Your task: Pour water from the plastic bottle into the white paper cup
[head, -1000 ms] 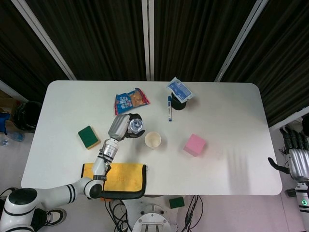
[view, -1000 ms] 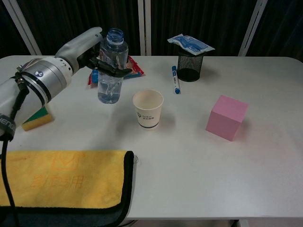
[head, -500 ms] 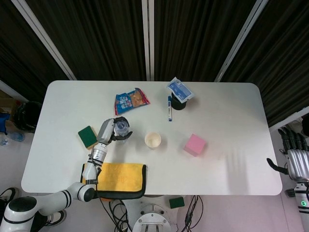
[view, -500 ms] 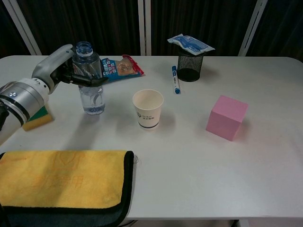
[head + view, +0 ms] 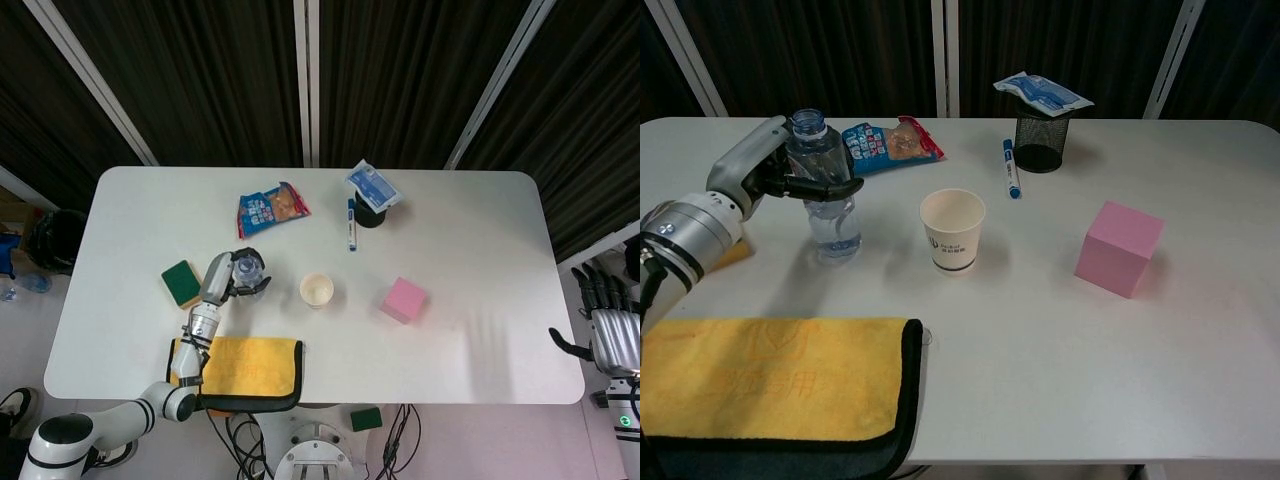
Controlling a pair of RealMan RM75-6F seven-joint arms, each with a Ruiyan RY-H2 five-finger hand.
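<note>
A white worktop [image 5: 1060, 340] is carrying everything, with the white paper cup [image 5: 952, 229] standing upright near its middle as the landmark. A yellow cloth [image 5: 770, 378] with a dark border is lying at the near edge, to the left of the cup and closer to the robot. The left hand [image 5: 775, 175] is wrapping its fingers around the upper part of the plastic bottle [image 5: 829, 205], which is standing upright and uncapped on the worktop just left of the cup, apart from it. A pink block [image 5: 1119, 247] is sitting to the right of the cup. A black mesh pot [image 5: 1042, 142] is standing beyond the cup to the right, with a blue-and-white packet [image 5: 1041, 92] lying across its top. A snack packet [image 5: 885, 144] is lying beyond the cup to the left. A green sponge [image 5: 184, 283] is resting left of the bottle. A blue pen [image 5: 1011, 168] is lying just behind the cup. The right hand [image 5: 608, 330] is hanging off the worktop, far right of the cup, fingers spread and holding nothing.
</note>
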